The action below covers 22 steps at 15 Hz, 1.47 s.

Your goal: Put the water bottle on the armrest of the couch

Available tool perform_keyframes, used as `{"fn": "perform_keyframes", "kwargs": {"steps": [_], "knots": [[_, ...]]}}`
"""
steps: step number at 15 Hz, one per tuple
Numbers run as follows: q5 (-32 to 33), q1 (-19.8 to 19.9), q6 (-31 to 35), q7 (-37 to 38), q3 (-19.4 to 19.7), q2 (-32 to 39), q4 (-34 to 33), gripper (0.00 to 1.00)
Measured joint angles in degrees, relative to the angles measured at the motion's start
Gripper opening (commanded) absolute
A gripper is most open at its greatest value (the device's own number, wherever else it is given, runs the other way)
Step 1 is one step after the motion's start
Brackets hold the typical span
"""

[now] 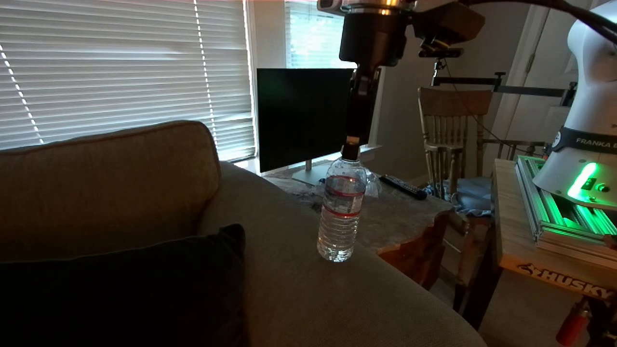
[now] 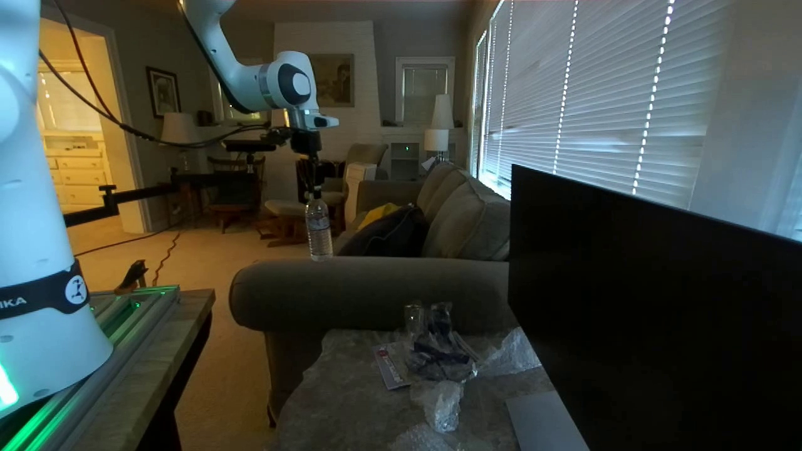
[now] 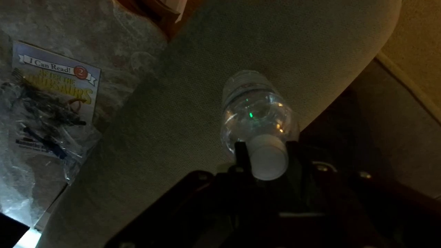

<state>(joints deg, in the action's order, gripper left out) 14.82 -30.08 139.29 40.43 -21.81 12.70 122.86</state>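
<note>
The gripper (image 3: 266, 148) is pinching the bottle (image 1: 341, 212) by its white cap (image 3: 269, 162), a finger on either side. The bottle is nearly upright at the top of the armrest (image 1: 299, 294); whether its base touches the fabric or hangs just above, I cannot tell. Its label carries red bands, the print too small to read. HUSKY stands in dark capitals beside a dog's-head mark on the edge of the bench (image 1: 511, 217), and FRANKA E, the rest cut off, on the black band (image 1: 569, 139) round the foot of the arm (image 1: 589, 82). On the table (image 2: 326, 401) lies a book (image 3: 57, 64) reading "I Can Read!", a 2 in a red disc, then AFTER THE over a partly hidden word ending in SAURS; plastic (image 2: 443, 404) covers its lower part. Armrest fabric shows all round the bottle's base in the wrist view. In an exterior view the bottle is nearer the armrest's rounded front end than the backrest, and the monitor (image 2: 626, 300) is well apart from it. The table adjoins the armrest's outer side; a dark cushion (image 1: 120, 299) sits near the inner side. Carpet (image 2: 213, 376) runs between bench and couch.
</note>
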Motion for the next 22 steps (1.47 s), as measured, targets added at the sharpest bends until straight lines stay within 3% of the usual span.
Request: {"fn": "perform_keyframes", "kwargs": {"steps": [17, 18, 19, 20, 22], "knots": [[3.0, -4.4, 2.0, 2.8, 3.6, 1.5, -0.3, 0.08], [3.0, -4.5, 2.0, 2.8, 3.7, 1.5, -0.3, 0.20], [3.0, -4.6, 2.0, 2.8, 3.8, 1.5, -0.3, 0.56], [3.0, -4.7, 2.0, 2.8, 3.9, 1.5, -0.3, 0.58], [3.0, -4.7, 2.0, 2.8, 3.9, 1.5, -0.3, 0.70]]}}
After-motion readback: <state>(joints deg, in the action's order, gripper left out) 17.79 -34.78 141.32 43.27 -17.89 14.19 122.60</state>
